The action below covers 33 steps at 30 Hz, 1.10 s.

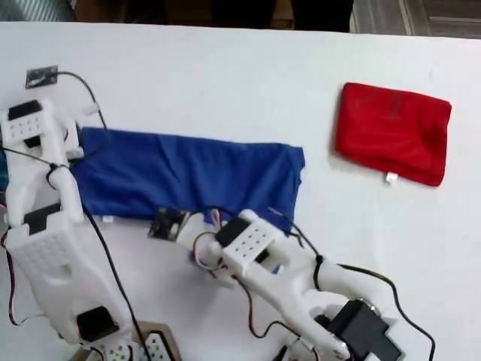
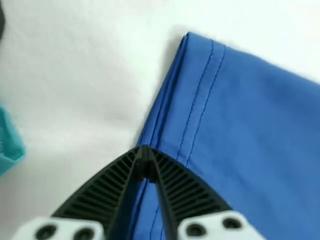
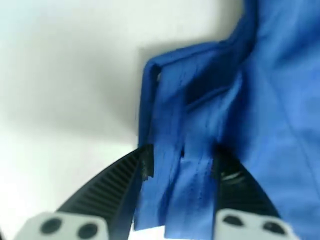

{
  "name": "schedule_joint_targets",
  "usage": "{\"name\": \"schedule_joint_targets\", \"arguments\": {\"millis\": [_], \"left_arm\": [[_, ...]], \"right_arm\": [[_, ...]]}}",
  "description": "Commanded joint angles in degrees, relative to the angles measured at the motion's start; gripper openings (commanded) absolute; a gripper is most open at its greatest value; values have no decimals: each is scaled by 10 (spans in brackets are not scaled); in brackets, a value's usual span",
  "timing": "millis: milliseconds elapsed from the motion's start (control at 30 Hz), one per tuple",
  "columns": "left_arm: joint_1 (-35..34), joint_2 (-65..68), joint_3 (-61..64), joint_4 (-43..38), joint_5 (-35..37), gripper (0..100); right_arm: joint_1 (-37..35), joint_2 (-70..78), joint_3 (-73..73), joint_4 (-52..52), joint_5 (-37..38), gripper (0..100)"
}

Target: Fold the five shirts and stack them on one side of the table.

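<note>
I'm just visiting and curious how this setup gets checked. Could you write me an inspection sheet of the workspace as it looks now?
Surface: white table.
Job's things: blue shirt folded into a long strip, mid-table; red shirt folded, far right.
Clutter: teal thing near the blue shirt's left end, unclear what.
Grippers: left gripper is shut and empty over the blue shirt's hem; right gripper is open over its end.
Cables: black cables along both arms.
Surroundings: dark shapes beyond the far edge, unclear.

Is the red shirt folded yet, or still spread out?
Folded: the red shirt lies as a compact rectangle on the table, apart from the much longer blue shirt.
</note>
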Motion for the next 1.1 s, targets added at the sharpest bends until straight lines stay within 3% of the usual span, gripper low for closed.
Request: {"name": "schedule_joint_targets", "arguments": {"millis": [0, 233, 500, 867, 933, 1033, 1067], "left_arm": [[-3, -5, -60, 47, 4, 26], [-11, -14, -67, 74, 4, 26], [-9, -121, 28, 24, 4, 26], [-9, -169, 181, -52, 4, 26], [-9, -171, 189, -53, 4, 26], [-9, -171, 202, -53, 4, 26], [-9, -169, 210, -53, 4, 26]], "right_arm": [[-36, 0, -20, 9, 4, 204], [-18, 2, -2, -34, 4, 205], [1, 12, 37, -85, 4, 203], [1, 132, -63, 14, 1, 201], [1, 145, -75, 16, 1, 171], [1, 148, -77, 16, 2, 16], [1, 148, -77, 16, 2, 17]]}}
